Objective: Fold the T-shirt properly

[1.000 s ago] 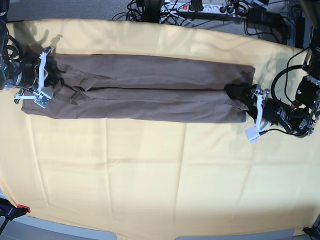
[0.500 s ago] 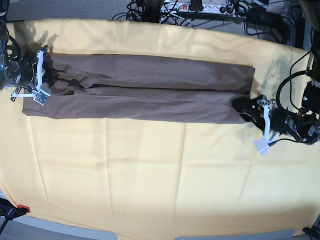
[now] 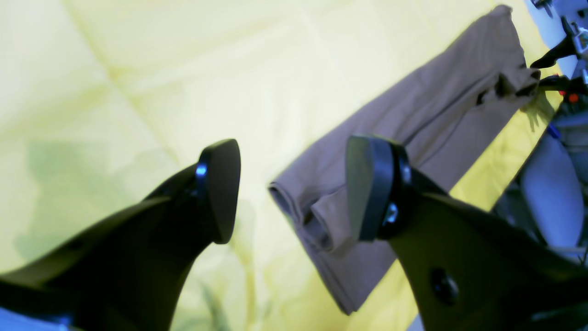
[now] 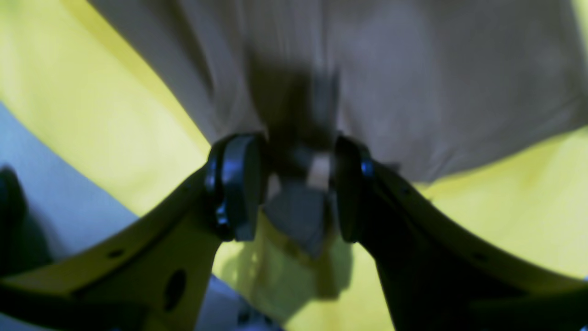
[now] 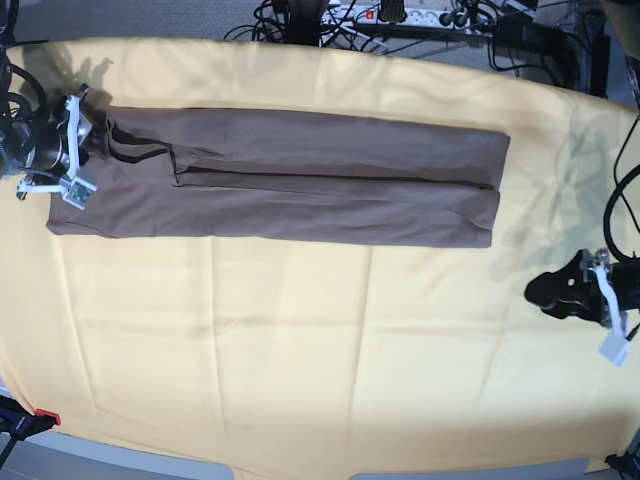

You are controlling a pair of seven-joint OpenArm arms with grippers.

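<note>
The plain grey-brown cotton T-shirt [image 5: 330,215] is lying as a long flat strip across the pale yellow cloth [image 5: 300,350], long axis running L-R in the base view, w/ a seam opening along its middle. Its L-hand end in that view is lying at the R arm's black fingers [image 4: 239,184]; those are standing apart, w/ a raised bit of fabric showing between them, and whether they're touching it I can't tell. That arm is clearly the nearer one.

The L arm's dark rounded fingers [image 3: 216,193] are spreading wide w/ nothing between, sitting off the strip's other end, toward the near side of the surface. So the next move prob. turns on the R arm: closing its fingers at that bunched end, then smoothing or folding it inward along the long axis.

Vs. the earlier base frames: the L arm is now sitting well apart from the shirt, where it was at its end a sec ago; the fabric by the R arm is now showing a raised open loop; the rest of the strip is lying abt the same.
</note>
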